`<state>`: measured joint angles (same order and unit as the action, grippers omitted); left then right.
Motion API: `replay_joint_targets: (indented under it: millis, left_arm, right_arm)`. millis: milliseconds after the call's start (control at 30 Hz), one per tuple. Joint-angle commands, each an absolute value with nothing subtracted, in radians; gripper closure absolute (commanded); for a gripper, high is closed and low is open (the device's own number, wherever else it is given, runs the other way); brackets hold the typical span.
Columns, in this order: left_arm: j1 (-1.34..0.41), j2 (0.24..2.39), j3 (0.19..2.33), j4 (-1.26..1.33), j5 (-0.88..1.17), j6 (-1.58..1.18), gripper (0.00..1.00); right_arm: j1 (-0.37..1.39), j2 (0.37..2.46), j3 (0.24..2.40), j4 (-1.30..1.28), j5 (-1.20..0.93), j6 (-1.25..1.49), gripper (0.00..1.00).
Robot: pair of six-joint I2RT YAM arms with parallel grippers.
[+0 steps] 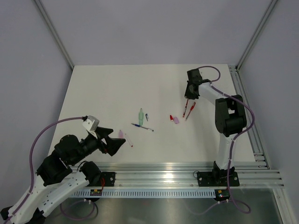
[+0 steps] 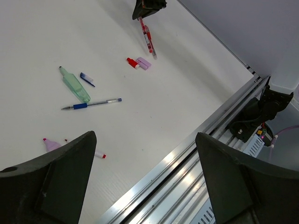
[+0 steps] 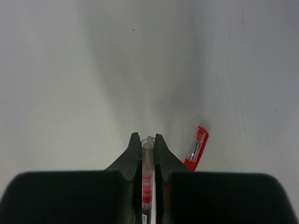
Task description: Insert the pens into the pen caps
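My right gripper (image 1: 188,95) (image 3: 147,137) is shut on a clear-barrelled red pen (image 3: 147,173) that hangs down toward the table (image 1: 185,110). Beside it lies a second red pen (image 1: 191,110) (image 3: 197,149). A red cap (image 1: 171,117) and a pale pink cap (image 1: 176,120) lie close together left of it. Mid-table lie an uncapped pale green highlighter (image 1: 141,114), a small blue cap (image 1: 146,117) and a blue pen (image 1: 142,127). My left gripper (image 1: 117,139) (image 2: 145,137) hovers open and empty at the near edge, with an uncapped pink highlighter (image 1: 121,134) and a slim pink pen (image 1: 128,141) beside it.
An aluminium rail (image 1: 187,175) runs along the table's near edge. Grey walls with metal posts (image 1: 53,32) enclose the white table (image 1: 107,88) on three sides.
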<state>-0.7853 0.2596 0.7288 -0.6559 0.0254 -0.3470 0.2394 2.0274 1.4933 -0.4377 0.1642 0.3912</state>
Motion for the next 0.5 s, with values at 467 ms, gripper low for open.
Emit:
replay_joint_targets:
  millis: [467]
  left_arm:
    - [-0.75, 0.29, 0.729, -0.626, 0.005, -0.336, 0.05]
  right_arm:
    - [0.244, 2.048, 1.534, -0.548, 0.117, 0.405, 0.66]
